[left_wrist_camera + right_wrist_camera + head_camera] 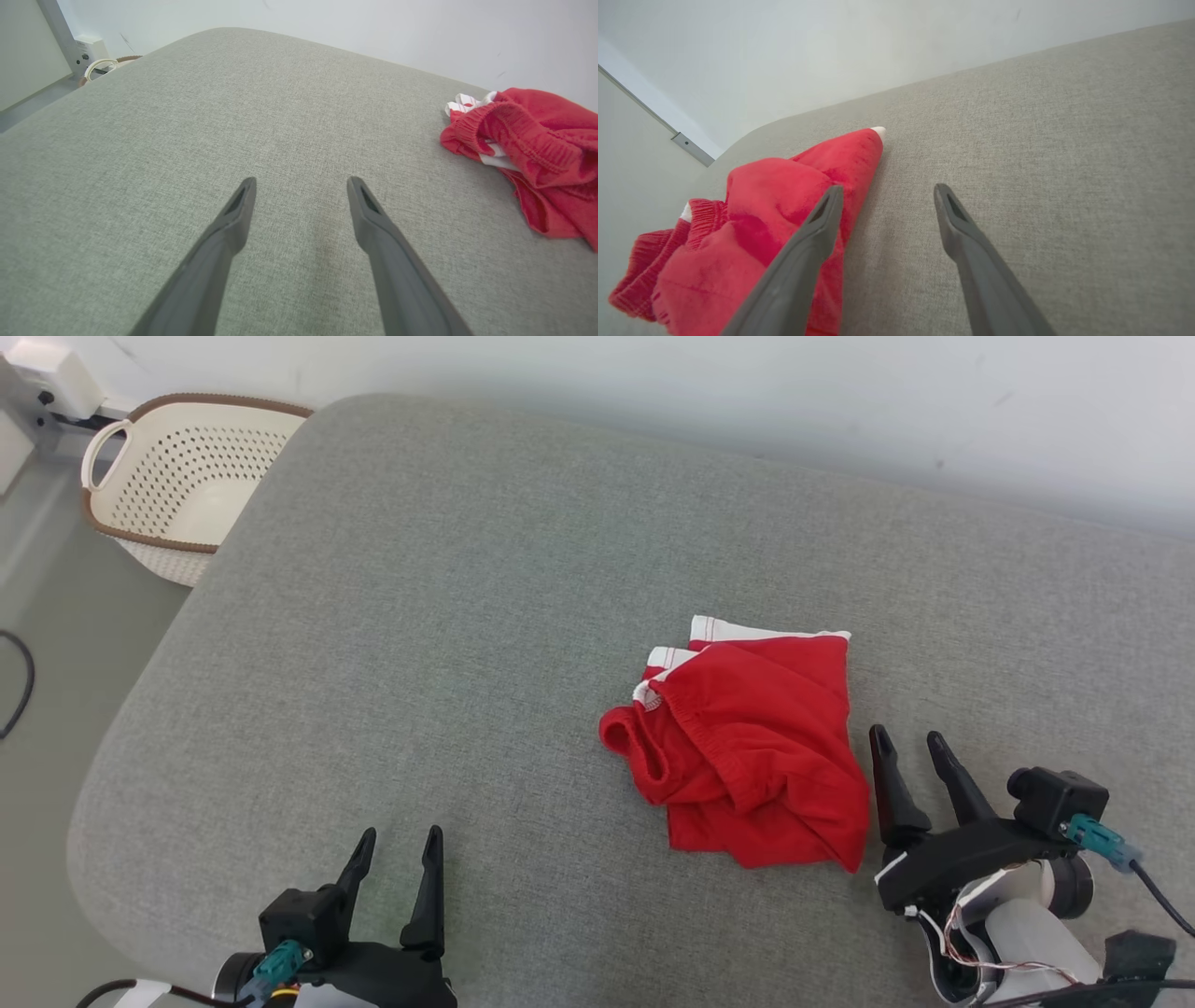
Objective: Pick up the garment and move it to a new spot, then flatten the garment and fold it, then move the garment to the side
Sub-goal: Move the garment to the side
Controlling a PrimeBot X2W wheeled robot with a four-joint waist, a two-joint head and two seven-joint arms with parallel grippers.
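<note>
**Visitor:** Where is the garment?

**Onlooker:** A crumpled red cloth garment with white-trimmed edges [756, 756] lies in a loose heap on the grey fabric-covered counter with rounded corners [420, 644]. It sits right of the middle, and nothing is holding it.

**Visitor:** And the right gripper?

**Onlooker:** The right gripper [906, 735] sits low over the counter, just beside the garment's right edge. Its jaws are fully parted and released, with only grey fabric between them. In the right wrist view, the finger nearer the garment overlaps the red edge. I cannot tell whether it touches the cloth.

**Visitor:** The left one?

**Onlooker:** The left gripper [401, 833] is near the counter's front edge, well apart from the garment, which lies off to its right. Its jaws are spread about as far and are empty, hovering over bare grey fabric.

**Visitor:** Anything else nearby?

**Onlooker:** A cream perforated plastic basket with a brown rim [177, 476] stands on the pale floor [56, 616], by the counter's far left corner.
</note>
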